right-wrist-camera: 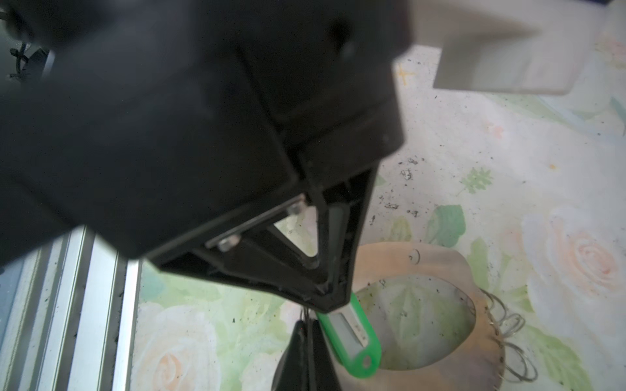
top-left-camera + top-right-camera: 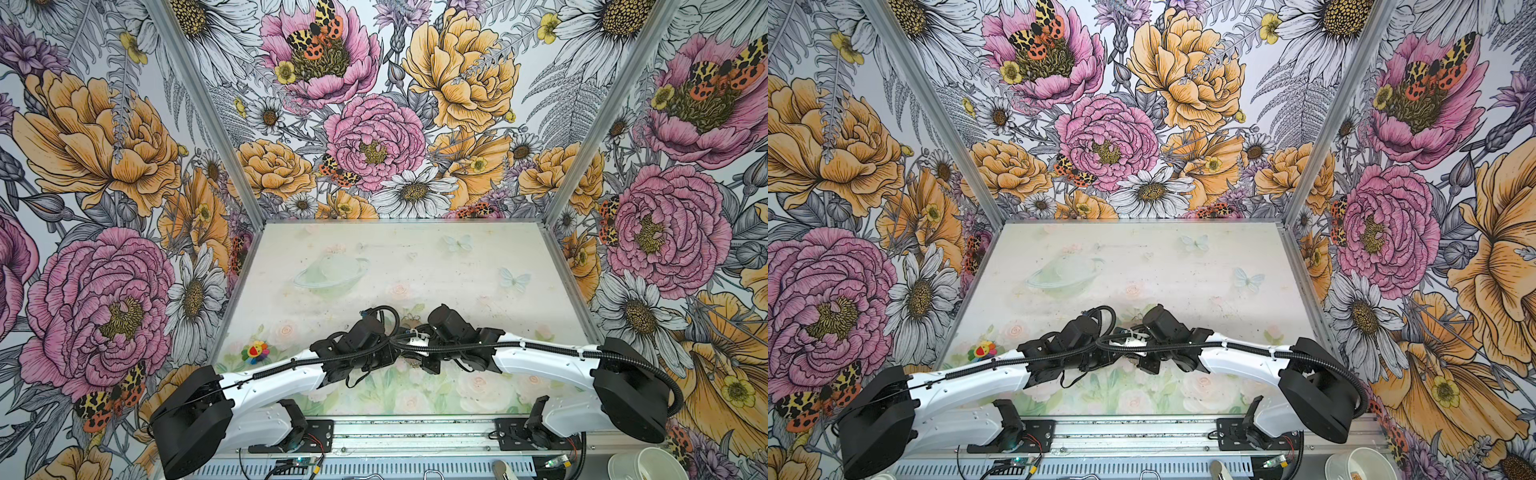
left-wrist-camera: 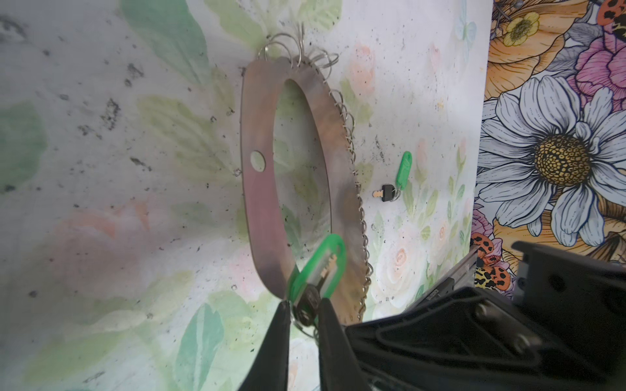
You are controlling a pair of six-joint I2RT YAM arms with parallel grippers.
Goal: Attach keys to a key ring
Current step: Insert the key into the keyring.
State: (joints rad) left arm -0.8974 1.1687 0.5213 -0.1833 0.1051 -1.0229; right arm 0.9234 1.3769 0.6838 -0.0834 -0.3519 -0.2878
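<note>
Grey horseshoe key ring [image 3: 261,203], wire-fringed, lies flat beyond the left pincer [image 3: 305,315]; one green-tagged key [image 3: 320,267] seems nipped between its tips; the other key [image 3: 386,193] lies well apart.

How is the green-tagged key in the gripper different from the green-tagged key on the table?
The held green-tagged dark key is pinched in the left gripper; the loose green-tagged key lies untouched on the table. The held one overlaps the grey horseshoe-shaped metal plate's end; the loose one lies apart, beside its wire-ring edge. Both have bright green oblong tags.

Two keys [image 3: 306,303] [image 3: 384,193], one key ring [image 3: 261,203], seemingly many wire rings [image 3: 349,115].
</note>
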